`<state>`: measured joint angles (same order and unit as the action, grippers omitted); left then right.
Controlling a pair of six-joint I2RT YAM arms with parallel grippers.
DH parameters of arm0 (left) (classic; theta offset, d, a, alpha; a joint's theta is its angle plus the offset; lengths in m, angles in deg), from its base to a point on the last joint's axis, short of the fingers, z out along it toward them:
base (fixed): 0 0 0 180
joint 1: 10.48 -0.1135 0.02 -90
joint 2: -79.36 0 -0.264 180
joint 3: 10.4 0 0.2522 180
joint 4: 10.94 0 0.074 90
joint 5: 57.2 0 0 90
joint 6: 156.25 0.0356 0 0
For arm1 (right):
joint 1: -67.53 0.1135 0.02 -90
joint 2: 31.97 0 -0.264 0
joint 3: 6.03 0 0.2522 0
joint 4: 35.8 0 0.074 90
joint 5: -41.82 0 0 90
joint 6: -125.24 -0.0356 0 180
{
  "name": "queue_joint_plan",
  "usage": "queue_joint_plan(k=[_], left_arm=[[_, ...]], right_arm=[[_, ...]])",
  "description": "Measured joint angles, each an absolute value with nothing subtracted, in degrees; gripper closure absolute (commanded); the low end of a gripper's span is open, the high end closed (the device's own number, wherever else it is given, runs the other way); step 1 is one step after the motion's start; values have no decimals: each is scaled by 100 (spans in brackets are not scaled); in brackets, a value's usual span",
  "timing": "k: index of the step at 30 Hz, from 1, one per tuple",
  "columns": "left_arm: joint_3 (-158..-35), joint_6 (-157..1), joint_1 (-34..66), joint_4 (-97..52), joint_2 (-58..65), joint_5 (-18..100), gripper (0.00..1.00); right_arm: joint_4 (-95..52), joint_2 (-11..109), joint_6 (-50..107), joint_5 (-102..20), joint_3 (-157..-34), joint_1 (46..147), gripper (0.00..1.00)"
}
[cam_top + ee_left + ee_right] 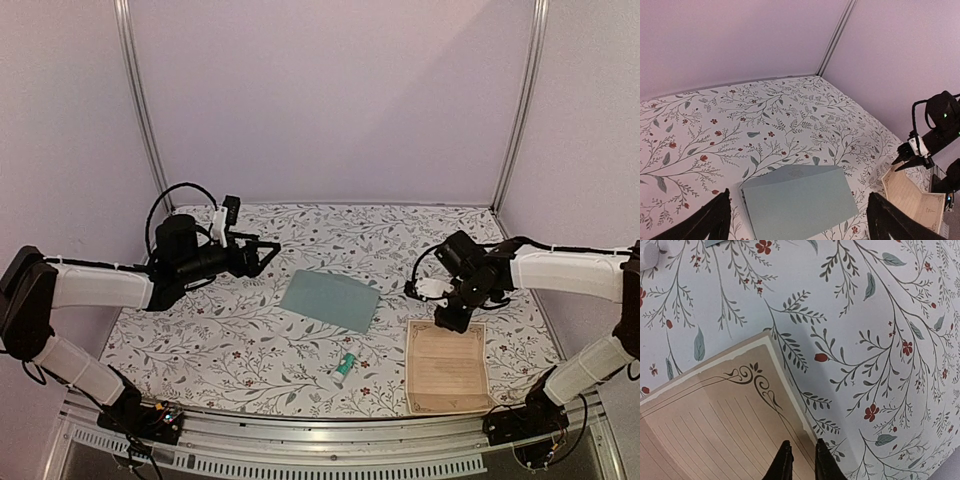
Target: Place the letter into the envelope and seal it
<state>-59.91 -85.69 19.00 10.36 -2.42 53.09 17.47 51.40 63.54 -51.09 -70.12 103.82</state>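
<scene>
Nearest the bases, at the right of the counter (200, 340), find the letter (447, 367): flat, ruled face up, touching nothing else. Judge it light, thin and limp, apt to sag or crease if raised by one corner, and hard to get under while flush with the patterned surface. Probably best taken at an edge or corner, perhaps after bowing it up or sliding it toward the counter's rim. Pinch gently, as paper this thin folds and tears readily. To its left, apart, note a small white-and-green glue stick (345, 365) on its side.

Over the letter's far edge, see the right gripper (802, 462), pointed steeply down from a bent wrist, forearm reaching in from the right. Fingers (784, 462) nearly together with only a narrow slit between, holding nothing, one over the paper and the other just past its edge. Cannot tell whether touching.

Farther in, mid-counter, find the envelope (330, 299): flat, slightly skewed, well apart from the letter. Expect the same lightness and flop, a little stiffer for being doubled.

Farthest, left of the envelope, note the left gripper (266, 258), held above the counter and aimed toward the envelope, elbow folded back. Fingers (715, 217) spread wide, empty.
</scene>
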Motion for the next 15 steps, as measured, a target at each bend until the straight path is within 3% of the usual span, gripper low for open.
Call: queue_joint_plan(k=[2, 4, 6, 7, 8, 10, 15], left_arm=[[-5991, -8569, 1904, 1036, -242, 5311, 6], [-5993, -8569, 1904, 1036, -242, 5309, 6], [-5993, -8547, 1913, 1034, -242, 5329, 6], [-5996, -8512, 1928, 1034, -242, 5366, 6], [-6002, -8471, 1961, 1030, -244, 5414, 6], [-6048, -8348, 2092, 1015, -266, 5543, 5], [-6544, -7854, 2870, 918, -708, 6124, 4]], right_arm=[[1725, 4974, 6340, -5096, -6957, 10382, 94], [1692, 4849, 6354, -5079, -6924, 10382, 86], [1649, 4747, 6354, -5083, -6883, 10382, 64], [1631, 4703, 6349, -5094, -6856, 10382, 40], [1581, 4633, 6358, -5131, -6815, 10384, 22], [1541, 4528, 6334, -5212, -6752, 10384, 3], [1454, 4060, 6330, -5380, -6526, 10384, 1]])
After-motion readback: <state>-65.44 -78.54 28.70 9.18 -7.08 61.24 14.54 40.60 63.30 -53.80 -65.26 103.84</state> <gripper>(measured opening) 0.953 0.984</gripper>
